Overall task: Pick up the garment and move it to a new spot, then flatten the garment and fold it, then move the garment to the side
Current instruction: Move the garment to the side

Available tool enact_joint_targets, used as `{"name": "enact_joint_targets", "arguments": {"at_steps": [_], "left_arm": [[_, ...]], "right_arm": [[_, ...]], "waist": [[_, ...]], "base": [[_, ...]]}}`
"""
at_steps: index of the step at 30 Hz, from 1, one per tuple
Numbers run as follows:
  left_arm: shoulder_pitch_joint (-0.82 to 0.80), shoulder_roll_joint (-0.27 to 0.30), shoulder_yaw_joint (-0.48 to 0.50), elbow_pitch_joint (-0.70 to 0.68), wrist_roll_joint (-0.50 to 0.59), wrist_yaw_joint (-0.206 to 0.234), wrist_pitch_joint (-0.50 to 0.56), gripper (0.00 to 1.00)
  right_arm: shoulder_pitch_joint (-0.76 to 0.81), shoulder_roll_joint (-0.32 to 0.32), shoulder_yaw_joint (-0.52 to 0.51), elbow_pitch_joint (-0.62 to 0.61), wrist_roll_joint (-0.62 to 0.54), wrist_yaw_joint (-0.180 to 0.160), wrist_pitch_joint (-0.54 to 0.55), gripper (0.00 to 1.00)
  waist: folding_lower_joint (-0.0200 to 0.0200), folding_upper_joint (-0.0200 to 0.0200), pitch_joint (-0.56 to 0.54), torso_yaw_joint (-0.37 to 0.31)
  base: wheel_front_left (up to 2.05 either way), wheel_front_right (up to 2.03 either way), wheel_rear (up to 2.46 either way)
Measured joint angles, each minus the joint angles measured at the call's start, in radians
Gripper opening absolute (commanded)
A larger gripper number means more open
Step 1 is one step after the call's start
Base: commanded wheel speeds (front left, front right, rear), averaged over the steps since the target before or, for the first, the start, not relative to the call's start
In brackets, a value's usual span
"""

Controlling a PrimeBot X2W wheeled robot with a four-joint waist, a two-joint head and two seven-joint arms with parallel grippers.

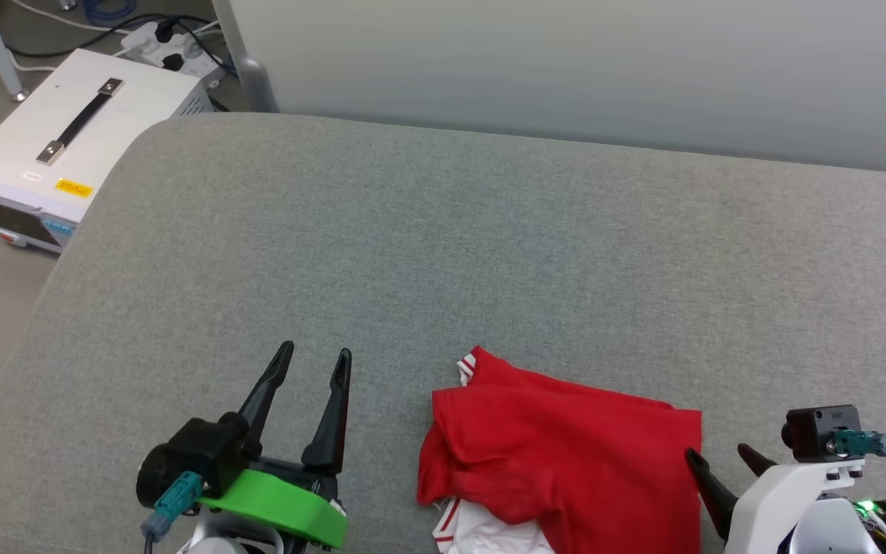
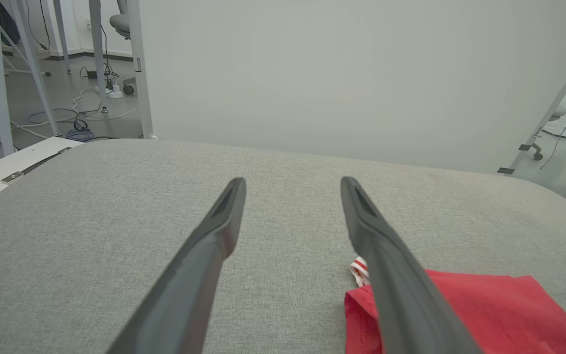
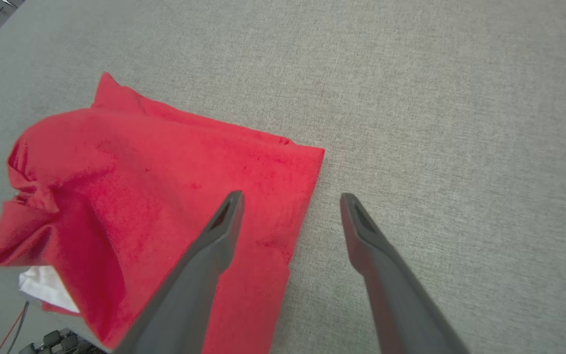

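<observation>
The right tool (image 3: 291, 195) is wide open and holds nothing. One of its fingers is over the right edge of the shirt (image 3: 140, 187) and the other is over the bare table (image 3: 460, 123). I cannot tell if the fingers touch the cloth. If the tool shuts from here, it may pinch only the top layer. Then the shirt could fall open when it is lifted, and the neat part would be lost. It could also miss the edge and grab nothing. The left tool (image 1: 317, 351) is wide open too, with nothing in it. It sits over the bare table, just to the left of the shirt and apart from it. If only one tool lifts, the other side of the shirt may drag and bunch up. The shirt (image 1: 566, 454) is a red, lumpy heap close to the front edge of the table, a bit to the right of the middle. A white sleeve (image 1: 489, 535) sticks out under it at the front, and a bit of striped trim (image 1: 467, 368) shows at its far left corner. A pull toward the front edge could make it slide off the table (image 1: 443, 231). The loose sleeve could also catch on a finger.
</observation>
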Motion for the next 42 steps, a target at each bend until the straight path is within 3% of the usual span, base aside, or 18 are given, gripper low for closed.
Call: {"name": "enact_joint_targets", "arguments": {"at_steps": [7,17,18,19,20,21,26,32,35,38,42], "left_arm": [[-0.029,0.001,-0.030,0.012,-0.001,0.000,0.000,1.00],[-0.056,0.001,-0.044,0.027,-0.001,0.000,0.000,1.00],[-0.057,0.001,-0.044,0.028,-0.001,0.000,0.000,1.00],[-0.057,0.001,-0.044,0.029,-0.001,0.000,0.000,1.00],[-0.057,0.002,-0.044,0.029,-0.001,0.000,0.000,1.00],[-0.057,0.002,-0.044,0.030,-0.001,0.000,0.000,1.00],[-0.057,0.005,-0.040,0.035,-0.001,0.000,0.000,1.00],[-0.056,0.008,-0.034,0.035,-0.004,0.000,0.000,1.00],[-0.053,0.011,-0.027,0.034,-0.015,0.000,0.000,1.00],[-0.049,0.016,-0.028,0.034,-0.014,0.000,0.000,1.00],[-0.042,0.015,-0.038,0.033,-0.014,0.000,0.000,1.00]], "right_arm": [[-0.002,0.033,-0.031,0.052,-0.015,0.000,0.170,1.00],[-0.030,0.030,-0.008,0.147,-0.006,-0.001,0.247,1.00],[-0.033,0.030,-0.002,0.153,-0.004,-0.001,0.250,0.92],[-0.038,0.026,0.004,0.159,-0.002,-0.001,0.255,0.42],[-0.044,0.023,0.009,0.165,0.002,-0.001,0.256,0.06],[-0.049,0.021,0.013,0.170,0.003,-0.002,0.256,0.00],[-0.071,0.023,0.046,0.190,0.014,-0.002,0.236,0.00],[-0.093,-0.041,0.105,0.163,0.033,0.000,0.208,0.00],[-0.104,-0.114,0.155,0.131,0.033,0.001,0.207,0.00],[-0.149,-0.251,0.215,0.089,0.014,0.001,0.207,0.00],[-0.202,-0.375,0.265,0.059,0.050,0.001,0.216,0.00]], "waist": [[0.0000,0.0000,0.039,0.043],[0.0000,0.0000,0.080,0.096],[0.0000,0.0000,0.082,0.099],[0.0000,0.0000,0.084,0.101],[0.0000,0.0000,0.085,0.103],[0.0000,0.0000,0.085,0.103],[0.0000,0.0000,0.075,0.093],[0.0000,0.0000,0.055,0.056],[0.0000,0.0000,0.043,0.026],[0.0000,0.0000,0.033,-0.016],[0.0000,0.0000,0.026,-0.075]], "base": [[0.00,0.00,0.00],[0.00,0.00,0.00],[0.00,0.00,0.00],[0.00,0.00,0.00],[0.00,0.00,0.00],[0.00,0.00,0.00],[0.00,0.00,0.00],[0.00,0.00,0.00],[0.00,0.00,0.00],[0.00,0.00,0.00],[0.00,0.00,0.00]]}}
